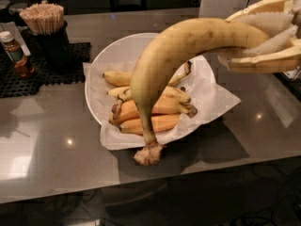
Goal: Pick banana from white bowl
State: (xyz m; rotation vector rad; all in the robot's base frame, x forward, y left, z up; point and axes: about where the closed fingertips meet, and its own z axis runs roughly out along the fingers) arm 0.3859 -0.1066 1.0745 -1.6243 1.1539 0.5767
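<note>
One banana [188,44] is held aloft at the upper right by the gripper [242,39]. The jaws are clamped on its blunt end, one above and one below. The long curved body arches leftward and then hangs down, and the frayed brown stem end is seen in front of the near edge of the paper liner [216,98]. The banana appears to be lifted out of the white bowl [117,55] and apart from the fruit left inside.

Several smaller bananas [174,94] remain in the bowl, with two orange-toned ones [160,123] at the front. A holder of wooden sticks [44,27] and a small bottle [16,55] are set on a black mat [28,81] at the far left, well apart from the bowl.

Step in hand is judged as lift and carry clear, nearly done. The grip is taken at one far end only, so most of the weight hangs off to the side and swing or twist in the jaws is likely. The clamp should be held firm but not tightened further, since the soft fruit could be bruised. The rise should be made slowly and straight, with no sudden turns. The dangling stem should be kept off the paper, so that the liner is not dragged over the surface [56,149].
</note>
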